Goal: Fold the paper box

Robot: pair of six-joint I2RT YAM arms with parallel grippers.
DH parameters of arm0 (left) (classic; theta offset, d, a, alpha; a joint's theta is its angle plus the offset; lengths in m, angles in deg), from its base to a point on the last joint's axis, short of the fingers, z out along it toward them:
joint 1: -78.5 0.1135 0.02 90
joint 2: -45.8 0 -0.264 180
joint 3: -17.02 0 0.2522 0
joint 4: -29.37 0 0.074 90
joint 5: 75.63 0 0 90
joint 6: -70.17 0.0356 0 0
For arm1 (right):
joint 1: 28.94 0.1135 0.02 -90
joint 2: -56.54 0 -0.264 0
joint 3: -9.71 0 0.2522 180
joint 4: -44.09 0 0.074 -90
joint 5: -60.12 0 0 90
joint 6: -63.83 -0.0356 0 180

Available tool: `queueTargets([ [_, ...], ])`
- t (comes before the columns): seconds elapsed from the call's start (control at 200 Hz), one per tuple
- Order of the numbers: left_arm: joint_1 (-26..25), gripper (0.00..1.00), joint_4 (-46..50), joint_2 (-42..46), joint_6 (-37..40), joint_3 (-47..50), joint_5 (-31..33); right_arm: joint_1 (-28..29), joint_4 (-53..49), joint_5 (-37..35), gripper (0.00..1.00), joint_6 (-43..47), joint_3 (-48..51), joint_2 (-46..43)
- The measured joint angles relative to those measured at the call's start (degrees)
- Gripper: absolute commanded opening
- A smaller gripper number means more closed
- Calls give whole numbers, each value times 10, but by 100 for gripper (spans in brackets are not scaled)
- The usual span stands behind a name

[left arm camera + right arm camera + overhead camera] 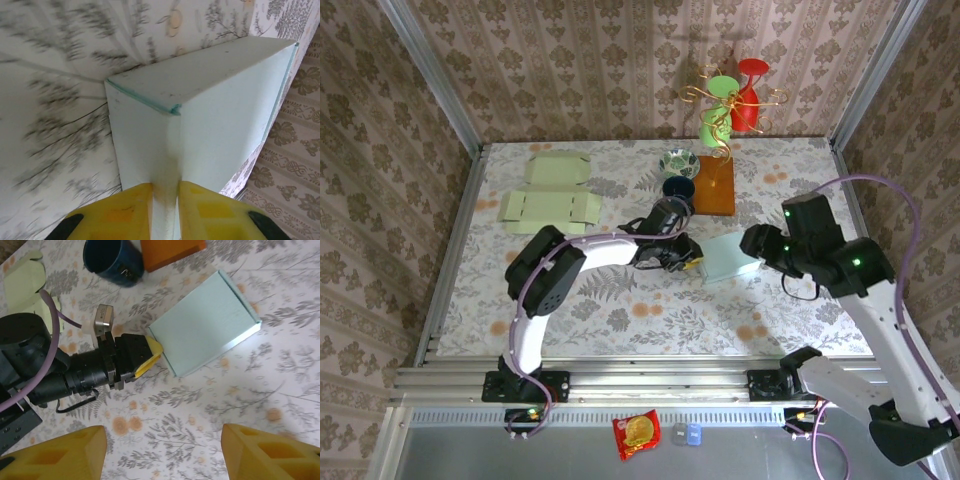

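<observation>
The paper box (730, 256) is pale blue, closed and flat, lying on the floral table right of centre. My left gripper (692, 262) reaches in from the left and is shut on the middle of the box's left edge. In the left wrist view its yellow fingers (125, 212) pinch the box (210, 100) edge, with the gripper (165, 195) partway along that edge. The right wrist view looks down on the box (205, 322) and the left gripper (151, 356) at its left edge. My right gripper (162, 435) hangs open above the table, near side of the box, holding nothing.
A dark blue cup (678, 187) and an orange block (716, 185) stand just behind the box, with a patterned bowl (677, 161) further back. Flat pale green box blanks (552, 195) lie at the back left. A gold stand with green and red cups (730, 100) rises at the back.
</observation>
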Motion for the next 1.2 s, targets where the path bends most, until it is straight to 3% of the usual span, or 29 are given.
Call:
queueTargets([
  [0.22, -7, 23, 15, -34, 12, -53, 0, -14, -40, -15, 64, 13, 0, -21],
  [0.49, -7, 44, 39, -46, 41, -71, 4, -17, -45, -15, 64, 13, 0, -23],
  [0.64, -6, 49, 61, -28, 64, -56, 16, -17, -42, -14, 66, 10, 6, -29],
  [0.835, -4, 49, 110, 57, 118, -25, 44, -18, -27, 0, 66, 0, 43, -44],
  [1.02, 19, 51, 170, 198, 205, 10, 111, -18, 14, 24, 65, -6, 86, -61],
  [1.115, 58, 50, 207, 265, 256, 22, 139, -18, 47, 40, 64, -9, 108, -64],
  [1.2, 130, 50, 233, 310, 290, 41, 148, -18, 80, 50, 62, -16, 126, -63],
])
